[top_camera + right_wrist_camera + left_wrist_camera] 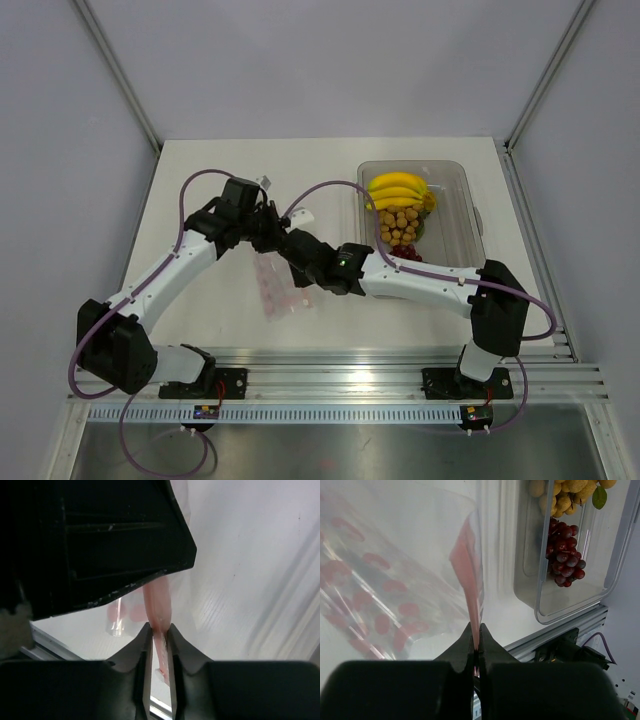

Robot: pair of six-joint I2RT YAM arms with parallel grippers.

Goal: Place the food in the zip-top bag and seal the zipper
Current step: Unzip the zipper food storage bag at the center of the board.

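Note:
The clear zip-top bag (278,288) with pink-red dots is held at mid-table and hangs down toward the surface. My left gripper (264,222) is shut on its pink zipper strip (465,570), pinched at the fingertips (476,636). My right gripper (283,240) sits right beside it, its jaws closing on the same strip (157,600) with the strip's end between them (159,630). The dotted bag wall (380,605) spreads to the left. The bananas (397,188), tan round fruits (400,222) and dark red grapes (408,252) lie in the tray; the grapes (564,555) also show in the left wrist view.
The rigid clear tray (465,215) stands at the right of the table, its rim (540,580) close to the right of the bag. The left gripper's black body (100,540) fills the upper left of the right wrist view. An aluminium rail (400,365) runs along the near edge.

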